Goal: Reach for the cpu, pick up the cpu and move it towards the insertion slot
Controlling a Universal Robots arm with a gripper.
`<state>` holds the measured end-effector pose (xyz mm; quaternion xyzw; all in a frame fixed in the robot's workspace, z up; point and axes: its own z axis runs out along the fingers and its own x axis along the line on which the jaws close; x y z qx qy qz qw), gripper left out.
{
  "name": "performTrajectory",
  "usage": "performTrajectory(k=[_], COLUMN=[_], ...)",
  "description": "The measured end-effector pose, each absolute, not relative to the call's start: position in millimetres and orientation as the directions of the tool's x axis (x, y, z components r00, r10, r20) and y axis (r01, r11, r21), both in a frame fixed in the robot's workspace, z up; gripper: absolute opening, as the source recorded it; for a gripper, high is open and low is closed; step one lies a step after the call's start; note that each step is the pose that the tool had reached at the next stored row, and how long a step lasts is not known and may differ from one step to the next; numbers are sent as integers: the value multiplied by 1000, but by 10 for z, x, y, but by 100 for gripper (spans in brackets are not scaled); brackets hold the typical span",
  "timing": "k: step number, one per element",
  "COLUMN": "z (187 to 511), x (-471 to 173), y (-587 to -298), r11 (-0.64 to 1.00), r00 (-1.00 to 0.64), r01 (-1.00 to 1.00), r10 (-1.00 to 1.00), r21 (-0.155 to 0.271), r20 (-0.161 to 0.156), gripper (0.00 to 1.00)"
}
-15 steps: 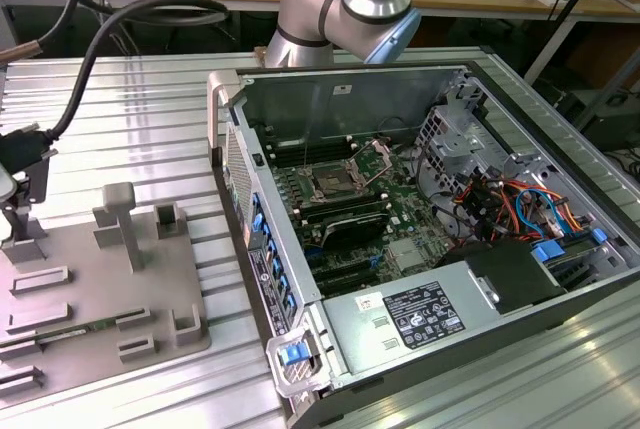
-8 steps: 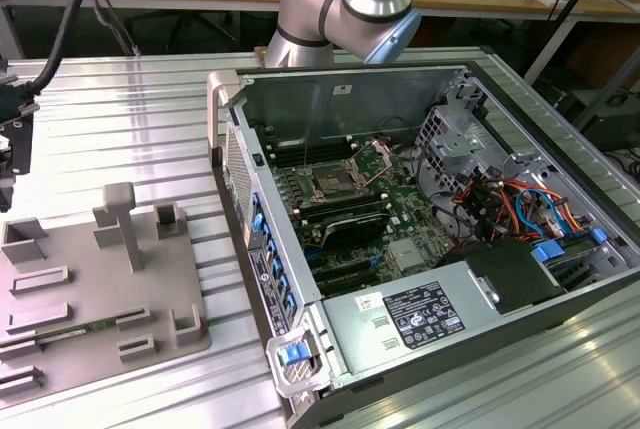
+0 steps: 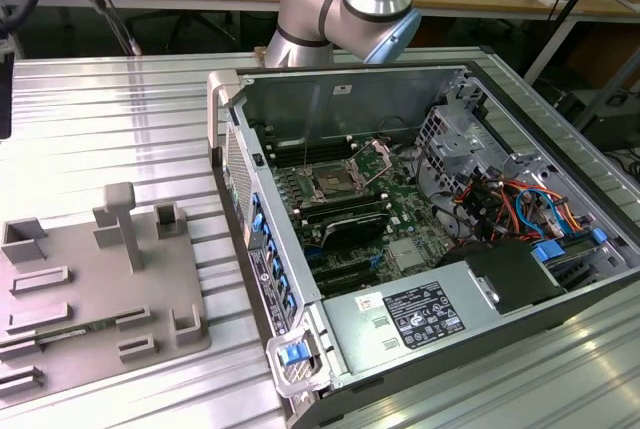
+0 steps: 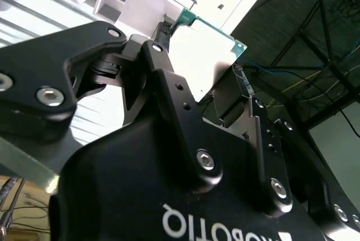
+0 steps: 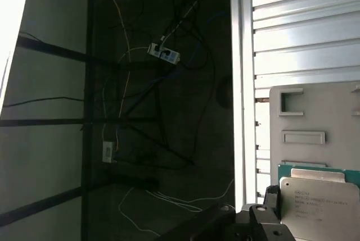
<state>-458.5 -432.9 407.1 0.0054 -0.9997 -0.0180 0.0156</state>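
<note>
Silvery cpu (image 4: 212, 41) — metal top showing — clamped edgewise in claw (image 4: 202, 64).

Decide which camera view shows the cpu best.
The first wrist view: the cpu shows its silvery lid and green rim plainly, though cropped. The second wrist view shows it washed white, partly behind the hand.

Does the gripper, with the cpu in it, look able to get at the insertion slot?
Probably yes: the case lies open, nothing covers the insertion slot, and the gripper seems to be shut on the cpu.
</note>
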Motion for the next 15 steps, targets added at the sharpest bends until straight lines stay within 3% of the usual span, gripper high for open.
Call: performTrajectory(k=[15], z=[4091], x=[-4395], y=[-4329], r11=[999], r00=[-999], r01=[-10], r10=[-11], r21=[35], r20=[31], gripper=[55])
